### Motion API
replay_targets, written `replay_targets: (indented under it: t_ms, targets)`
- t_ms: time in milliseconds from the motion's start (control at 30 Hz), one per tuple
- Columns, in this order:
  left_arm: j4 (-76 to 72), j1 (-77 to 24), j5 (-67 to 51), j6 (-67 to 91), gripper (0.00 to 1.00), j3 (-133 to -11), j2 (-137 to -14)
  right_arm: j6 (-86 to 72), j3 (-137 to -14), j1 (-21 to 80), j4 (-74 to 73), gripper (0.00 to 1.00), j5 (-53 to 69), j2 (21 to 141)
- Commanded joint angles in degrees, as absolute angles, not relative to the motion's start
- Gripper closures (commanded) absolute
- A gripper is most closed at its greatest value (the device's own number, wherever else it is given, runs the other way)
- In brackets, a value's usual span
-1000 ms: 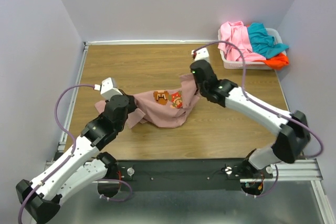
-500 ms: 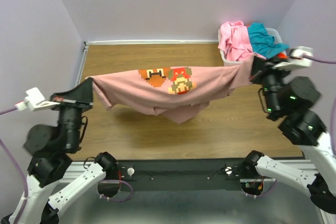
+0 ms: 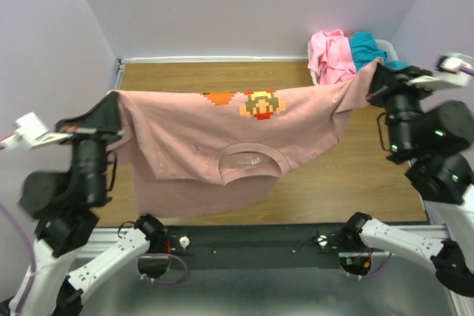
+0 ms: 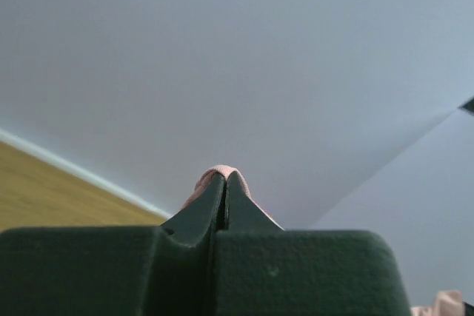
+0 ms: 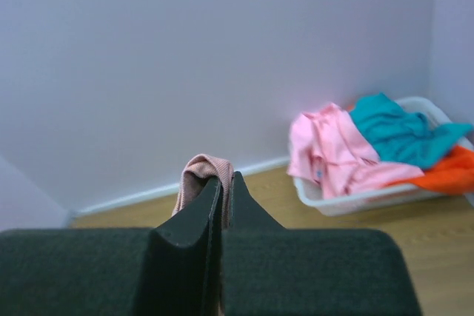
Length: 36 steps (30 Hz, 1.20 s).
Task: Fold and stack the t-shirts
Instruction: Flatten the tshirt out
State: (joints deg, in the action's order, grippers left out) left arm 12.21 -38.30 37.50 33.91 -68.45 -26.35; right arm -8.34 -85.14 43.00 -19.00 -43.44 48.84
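Spreading is the step in hand: the dusty mauve-pink cloth t-shirt with a pixel-figure print [image 3: 222,138] hangs in the air over the brown wooden table [image 3: 333,183]. It is stretched wide between the two arms, and its neckline shows low in the middle. The left gripper [image 4: 224,180] is pinched tight on a fold of the pink cloth at one end, and the right gripper [image 5: 222,181] is clamped on a fold at the other — each wrist view shows fabric bulging from closed fingertips. The bright pink tee [image 5: 326,149], the teal tee [image 5: 400,135] and the orange-red tee [image 5: 452,172] lie heaped in the white plastic basket [image 5: 355,201] at the far right corner. No fold looks made yet. Next, I judge, both arms should lower together and lay the shirt flat on the wood — with even tension, so neither corner slips or bunches
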Motion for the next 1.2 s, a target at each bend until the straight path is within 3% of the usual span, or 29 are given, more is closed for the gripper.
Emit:
replay_targets:
  t_ms: [0, 167, 300, 400, 467, 567, 1000, 1167]
  targets:
    - [14.8, -38.0, 47.6, 34.5, 1.0, -63.6, -33.9, -7.0, -81.5, 42.6, -20.3, 0.99, -57.9, 55.4]
    - [11.4, -33.0, 49.4, 33.2, 1.0, -60.9, -44.1, -9.0, -80.0, 36.9, -19.9, 0.99, -53.1, 64.9]
    - [3.4, -14.6, 23.1, 27.4, 1.0, -67.6, -54.5, -10.5, -87.6, 22.3, -18.0, 0.99, -31.6, 75.9]
    - [7.4, -5.2, 11.2, 25.2, 1.0, -82.8, -68.2, -9.0, -98.8, 16.7, -18.1, 0.99, -26.9, 83.5]
    - [10.7, -3.2, 7.7, 24.1, 1.0, -92.1, -71.4, -8.4, -104.3, 16.1, -18.1, 1.0, -24.7, 84.9]
    - [13.2, -1.1, 6.0, 23.7, 1.0, -94.7, -72.5, -7.8, -106.5, 15.6, -18.2, 0.99, -22.8, 84.7]
    - [20.0, -0.5, 11.9, 30.7, 1.0, -66.0, -56.1, -7.6, -80.6, 13.5, -23.5, 0.99, -24.6, 70.1]
    - [13.5, -0.4, 10.3, 31.5, 1.0, -57.0, -56.8, -8.1, -75.9, 13.0, -24.8, 0.95, -22.1, 71.8]
